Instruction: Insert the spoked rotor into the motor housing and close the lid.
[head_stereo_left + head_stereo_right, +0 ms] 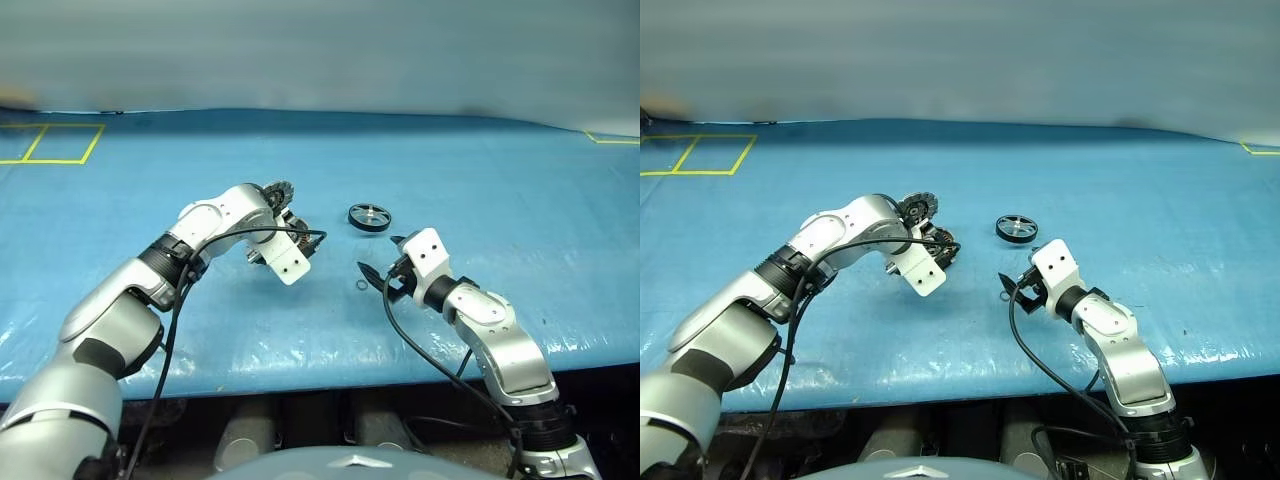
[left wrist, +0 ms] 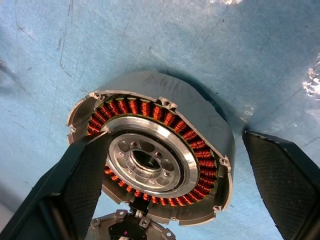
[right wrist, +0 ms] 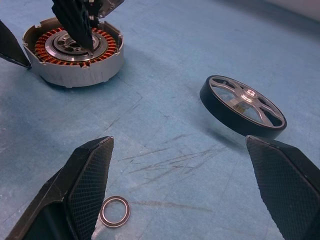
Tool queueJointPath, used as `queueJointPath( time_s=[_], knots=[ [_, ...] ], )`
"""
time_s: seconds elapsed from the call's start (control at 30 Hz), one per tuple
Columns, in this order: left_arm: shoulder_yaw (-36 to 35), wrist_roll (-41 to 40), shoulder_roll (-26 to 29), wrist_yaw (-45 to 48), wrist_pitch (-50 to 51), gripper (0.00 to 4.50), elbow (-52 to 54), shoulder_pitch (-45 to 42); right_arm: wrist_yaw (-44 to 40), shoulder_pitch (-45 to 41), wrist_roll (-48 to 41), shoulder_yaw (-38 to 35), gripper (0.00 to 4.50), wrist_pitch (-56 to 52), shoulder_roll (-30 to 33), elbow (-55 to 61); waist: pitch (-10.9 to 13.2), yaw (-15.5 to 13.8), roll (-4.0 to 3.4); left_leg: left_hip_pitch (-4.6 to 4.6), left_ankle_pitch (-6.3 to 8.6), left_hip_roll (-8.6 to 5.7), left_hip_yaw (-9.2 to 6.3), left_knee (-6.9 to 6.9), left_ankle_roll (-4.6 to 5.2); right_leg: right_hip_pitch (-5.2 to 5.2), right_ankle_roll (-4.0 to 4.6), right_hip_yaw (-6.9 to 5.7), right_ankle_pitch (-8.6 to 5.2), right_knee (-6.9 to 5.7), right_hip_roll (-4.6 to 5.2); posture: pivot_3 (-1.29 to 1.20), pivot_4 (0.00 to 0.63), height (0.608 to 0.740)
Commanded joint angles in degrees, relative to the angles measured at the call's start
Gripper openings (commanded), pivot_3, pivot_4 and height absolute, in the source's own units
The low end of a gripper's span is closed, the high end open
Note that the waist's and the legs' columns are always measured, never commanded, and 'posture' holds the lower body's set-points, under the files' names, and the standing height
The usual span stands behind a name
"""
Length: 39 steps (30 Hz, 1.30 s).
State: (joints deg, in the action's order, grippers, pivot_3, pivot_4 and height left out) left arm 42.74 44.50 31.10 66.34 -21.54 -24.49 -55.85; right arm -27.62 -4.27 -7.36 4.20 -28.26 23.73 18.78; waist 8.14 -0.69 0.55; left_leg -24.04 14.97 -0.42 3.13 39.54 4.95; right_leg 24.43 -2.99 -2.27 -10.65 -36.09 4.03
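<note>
The spoked rotor (image 3: 243,105) lies flat on the blue counter (image 1: 520,200) just ahead of the right claw (image 3: 187,185) — its fingers wide apart, holding nothing — while the left claw (image 2: 195,185), also spread, straddles the motor housing (image 2: 155,155).

Left arm: reaches forward from the left side, elbow bent, forearm angled inward toward the middle.
Left wrist: bent steeply downward.
Left gripper (image 2: 170,165): fingers (image 2: 82,180) spread wide — nothing clamped between them.
Right arm: comes in low from the right, forearm rising forward and to the left.
Right wrist: nearly level, tipped only a little down.
Right gripper (image 3: 185,185): fingers (image 3: 92,175) wide apart — holding nothing.
</note>
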Motion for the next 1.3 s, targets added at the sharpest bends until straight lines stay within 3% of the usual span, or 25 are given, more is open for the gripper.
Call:
queueJointPath(
  time_s=[0.03, 0.07, 0.87, 1.0, 1.3],
  knots=[
    [0.2, 0.5, 0.0, 0.8, 0.3, 3.61, -0.7, 1.1, -0.2, -0.7, -0.4, -0.2, 4.50, 0.1, 0.2, 1.9, 0.0, 0.0, -0.01, 0.01, 0.00, 0.00, 0.01, 0.00, 0.00, -0.01, 0.00, 0.01, 0.00, 0.00, 0.00, 0.00, 0.150, 0.740],
    [0.3, 0.6, -0.2, 0.7, 0.5, 3.35, -0.9, 1.2, -0.2, -0.7, -0.4, -0.2, 4.50, 0.0, 0.2, 2.0, 0.0, 0.0, -0.01, 0.05, 0.00, 0.00, 0.02, 0.00, 0.00, -0.03, 0.00, 0.02, 0.00, -0.01, 0.00, 0.00, 0.150, 0.740],
    [0.2, 0.6, 1.0, 3.4, -1.0, 3.35, -1.3, 1.9, -0.2, -0.7, -0.4, 0.3, 4.50, -0.3, 0.2, 2.0, 0.0, 0.0, -0.01, 0.21, 0.00, 0.01, 0.07, 0.17, 0.01, -0.09, 0.03, 0.05, -0.01, -0.30, 0.07, 0.00, 0.150, 0.740],
    [-0.3, 1.9, 0.8, 0.9, -0.9, 4.49, -1.3, 1.7, -0.1, -0.6, -0.5, 0.4, 4.50, -0.3, 0.2, 2.0, 0.0, 0.1, -0.02, 0.21, 0.00, 0.01, 0.09, 0.17, 0.01, -0.06, 0.05, 0.05, -0.02, -0.33, 0.08, 0.00, 0.150, 0.740],
    [-1.7, 3.4, -0.8, -2.6, 4.1, 4.49, -1.7, 1.6, -0.3, -0.7, -0.5, 0.6, 4.50, -0.4, 0.4, 1.9, 0.0, 0.1, -0.02, 0.16, 0.00, 0.01, 0.11, 0.24, 0.01, 0.01, 0.05, 0.05, -0.03, -0.44, 0.10, 0.00, 0.150, 0.740]
  ],
)
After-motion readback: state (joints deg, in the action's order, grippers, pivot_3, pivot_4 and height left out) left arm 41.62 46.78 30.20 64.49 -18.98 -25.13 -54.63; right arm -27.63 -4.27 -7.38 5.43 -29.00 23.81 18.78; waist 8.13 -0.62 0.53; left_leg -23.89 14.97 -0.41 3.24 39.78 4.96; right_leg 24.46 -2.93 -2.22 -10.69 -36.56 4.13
